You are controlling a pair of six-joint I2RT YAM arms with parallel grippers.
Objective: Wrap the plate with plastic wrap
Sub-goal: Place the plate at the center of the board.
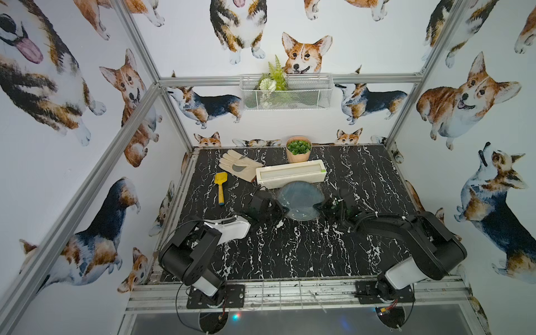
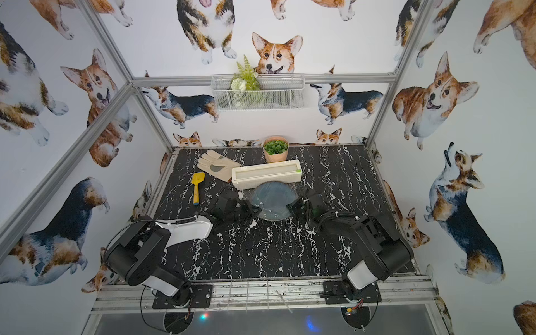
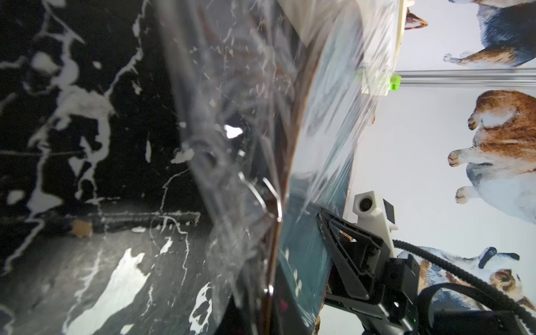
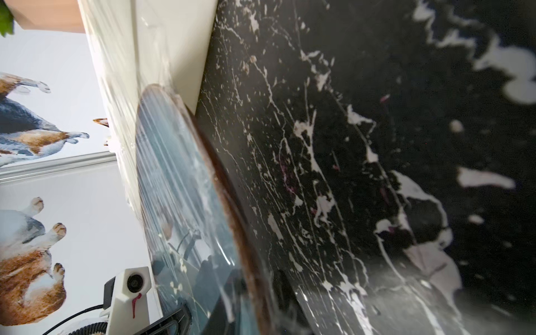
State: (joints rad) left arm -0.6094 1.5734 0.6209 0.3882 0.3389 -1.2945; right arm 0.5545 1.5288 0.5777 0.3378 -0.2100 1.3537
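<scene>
Black marble-patterned surface (image 1: pixel 290 252) fills a stall papered with corgis. Nearest, both arms reach in from the near edge to the plate (image 1: pixel 301 197), which sits mid-surface. At its left rim the left tool (image 1: pixel 283 209) is closed narrow, just where the plastic wrap (image 3: pixel 232 101) is bunched. Whether it nips film alone or the rim too, I cannot tell. At the right rim sits the right tool (image 1: pixel 321 206), with one finger laid over the plate's face in the left wrist view; how wide it stands I cannot tell. Film lies streaked across the dish and appears to run on to the dispenser box (image 1: pixel 290 174) touching the far rim. Farther off lie a yellow scoop (image 1: pixel 221 185), a glove (image 1: pixel 239 166) and a plant pot (image 1: pixel 298 150). By my reading the covering step is in hand. Next, the sheet needs cutting free at the box and its edges tucking under.
</scene>
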